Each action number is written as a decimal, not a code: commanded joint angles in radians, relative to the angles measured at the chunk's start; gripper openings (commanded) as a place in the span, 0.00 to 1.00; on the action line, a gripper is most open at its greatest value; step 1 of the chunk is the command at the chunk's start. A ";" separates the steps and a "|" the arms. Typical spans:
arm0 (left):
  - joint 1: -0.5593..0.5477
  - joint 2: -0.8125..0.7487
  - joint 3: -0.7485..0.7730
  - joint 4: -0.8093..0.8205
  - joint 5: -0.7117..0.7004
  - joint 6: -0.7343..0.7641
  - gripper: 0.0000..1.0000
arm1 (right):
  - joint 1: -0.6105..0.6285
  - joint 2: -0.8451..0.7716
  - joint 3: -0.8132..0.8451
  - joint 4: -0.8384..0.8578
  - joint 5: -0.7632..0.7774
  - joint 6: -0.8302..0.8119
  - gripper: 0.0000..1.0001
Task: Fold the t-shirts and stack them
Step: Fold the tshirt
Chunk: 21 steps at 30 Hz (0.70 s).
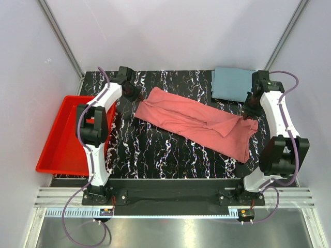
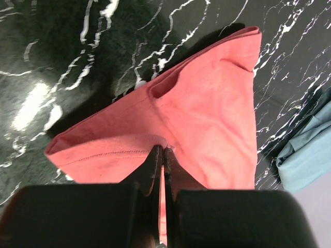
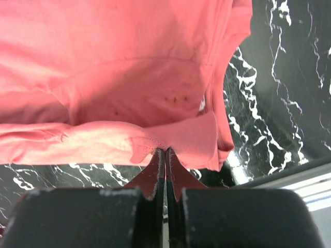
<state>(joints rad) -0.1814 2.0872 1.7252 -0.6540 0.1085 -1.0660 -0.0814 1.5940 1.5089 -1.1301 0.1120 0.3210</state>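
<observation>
The salmon-pink t-shirt (image 1: 196, 121) lies folded lengthwise across the black marbled table, running from back left to front right. My left gripper (image 1: 136, 95) is shut on its left end; in the left wrist view the fingertips (image 2: 163, 150) pinch the pink cloth (image 2: 207, 119). My right gripper (image 1: 248, 114) is shut on the right end, and the right wrist view shows its tips (image 3: 165, 151) biting a fold of the pink t-shirt (image 3: 119, 77). The grey-blue t-shirt (image 1: 232, 83) lies folded at the back right corner, also visible as an edge (image 2: 305, 150) in the left wrist view.
A red plastic tray (image 1: 64, 134) sits on the table's left end. White walls with metal posts close in the back and sides. The table's right edge (image 3: 289, 173) runs just past the right gripper.
</observation>
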 commanded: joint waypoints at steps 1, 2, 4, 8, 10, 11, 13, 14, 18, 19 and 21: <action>0.003 0.025 0.079 0.045 0.039 -0.011 0.00 | -0.014 0.020 0.065 0.041 0.006 -0.011 0.00; 0.002 0.040 0.091 0.042 0.039 -0.011 0.00 | -0.017 0.032 0.077 0.043 0.005 -0.011 0.00; 0.002 0.062 0.114 0.042 0.052 -0.015 0.00 | -0.020 0.055 0.092 0.043 0.002 -0.014 0.00; 0.002 0.082 0.131 0.042 0.059 -0.023 0.00 | -0.027 0.081 0.102 0.052 -0.005 -0.017 0.00; 0.002 0.086 0.131 0.042 0.056 -0.023 0.00 | -0.029 0.089 0.105 0.056 -0.009 -0.020 0.00; 0.002 0.086 0.131 0.042 0.054 -0.025 0.00 | -0.032 0.098 0.108 0.058 -0.014 -0.023 0.00; 0.002 0.089 0.131 0.040 0.046 -0.028 0.00 | -0.035 0.109 0.114 0.062 -0.014 -0.025 0.00; 0.002 0.089 0.131 0.043 0.045 -0.028 0.00 | -0.038 0.115 0.119 0.062 -0.018 -0.025 0.00; 0.002 0.096 0.145 0.036 0.036 -0.029 0.00 | -0.046 0.138 0.137 0.069 -0.023 -0.025 0.00; 0.002 0.096 0.146 0.034 0.030 -0.029 0.00 | -0.047 0.147 0.148 0.069 -0.028 -0.023 0.00; 0.002 0.097 0.149 0.037 0.025 -0.032 0.00 | -0.050 0.155 0.157 0.072 -0.028 -0.025 0.00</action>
<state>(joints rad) -0.1825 2.1818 1.8198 -0.6418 0.1425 -1.0889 -0.1215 1.7416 1.6104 -1.0885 0.1009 0.3096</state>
